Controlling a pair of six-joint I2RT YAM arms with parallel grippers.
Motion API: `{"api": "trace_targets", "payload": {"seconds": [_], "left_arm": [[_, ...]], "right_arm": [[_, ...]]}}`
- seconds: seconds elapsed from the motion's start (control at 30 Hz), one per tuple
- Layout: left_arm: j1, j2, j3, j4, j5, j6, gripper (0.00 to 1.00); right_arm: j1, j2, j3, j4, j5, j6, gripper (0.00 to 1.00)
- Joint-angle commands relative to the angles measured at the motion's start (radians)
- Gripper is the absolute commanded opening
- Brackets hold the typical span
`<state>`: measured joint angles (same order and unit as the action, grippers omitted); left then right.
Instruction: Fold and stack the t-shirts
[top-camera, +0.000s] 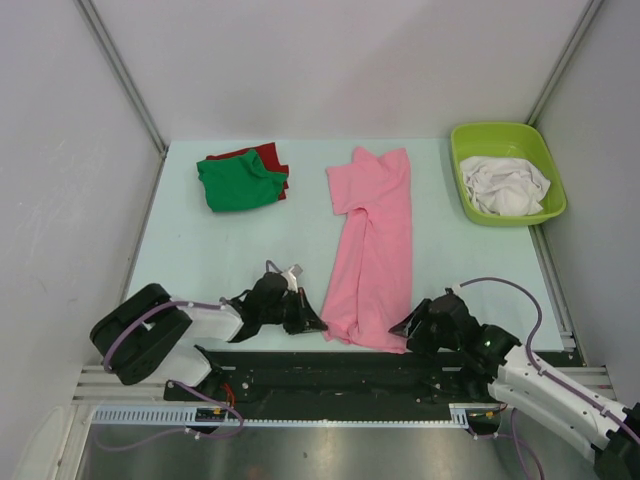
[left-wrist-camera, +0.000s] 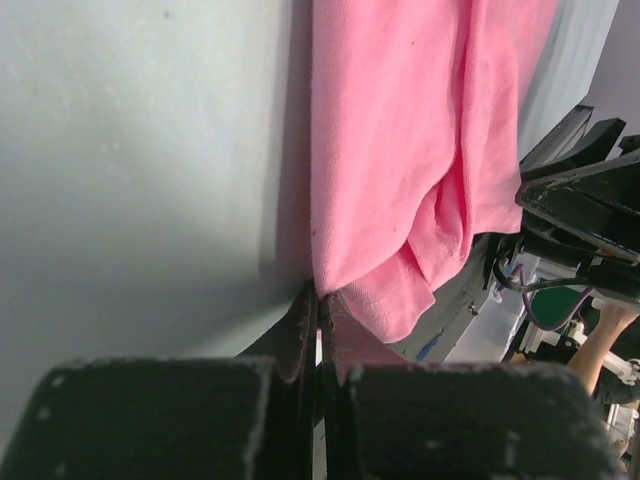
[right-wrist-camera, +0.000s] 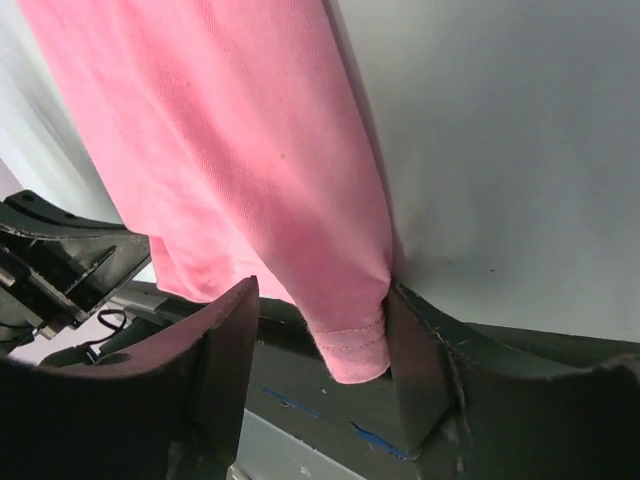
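Tabletop (top-camera: 200, 250): left gripper (left-wrist-camera: 318, 305) seemingly pinches pink t-shirt (left-wrist-camera: 400, 150) hem.

Plain pink t-shirt (top-camera: 372, 250), green t-shirt (top-camera: 238, 185), red t-shirt (top-camera: 272, 152), white t-shirts (top-camera: 505, 185), lime-green tub (top-camera: 497, 128), pale mint table (top-camera: 200, 250).

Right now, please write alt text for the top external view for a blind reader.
A pink t-shirt lies folded lengthwise in the middle, with the left gripper and right gripper at its near hem corners. Far left, a green t-shirt rests on a red t-shirt; far right, a lime-green tub holds white cloth.
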<state>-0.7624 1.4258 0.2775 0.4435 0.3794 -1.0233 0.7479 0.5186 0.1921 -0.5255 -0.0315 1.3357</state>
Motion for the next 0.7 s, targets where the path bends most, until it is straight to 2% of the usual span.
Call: {"api": "trace_targets", "payload": {"seconds": [0.0,0.03,0.2,0.3,0.33,0.37,0.67], "left_arm": [[0.000,-0.083,-0.021,-0.089,-0.002,0.019,0.00],[-0.002,-0.094,-0.020,-0.098,-0.004,0.017,0.00],[-0.005,-0.148,-0.027,-0.109,-0.002,0.012,0.00],[-0.008,-0.159,-0.026,-0.103,0.003,0.011,0.00],[-0.009,-0.162,-0.026,-0.101,0.007,0.011,0.00],[-0.017,-0.163,-0.026,-0.095,0.006,0.008,0.00],[-0.133,-0.294,-0.003,-0.179,-0.131,-0.031,0.00]], "right_arm": [[0.022,0.044,-0.031,-0.001,0.057,0.020,0.56],[0.027,0.049,-0.034,0.010,0.061,0.022,0.49],[0.034,0.081,-0.055,0.050,0.064,0.033,0.34],[0.038,0.096,-0.068,0.079,0.067,0.034,0.22],[0.038,0.109,-0.068,0.087,0.068,0.034,0.07],[0.041,0.110,-0.066,0.090,0.067,0.031,0.00],[0.111,0.055,0.084,-0.048,0.182,-0.023,0.00]]}}
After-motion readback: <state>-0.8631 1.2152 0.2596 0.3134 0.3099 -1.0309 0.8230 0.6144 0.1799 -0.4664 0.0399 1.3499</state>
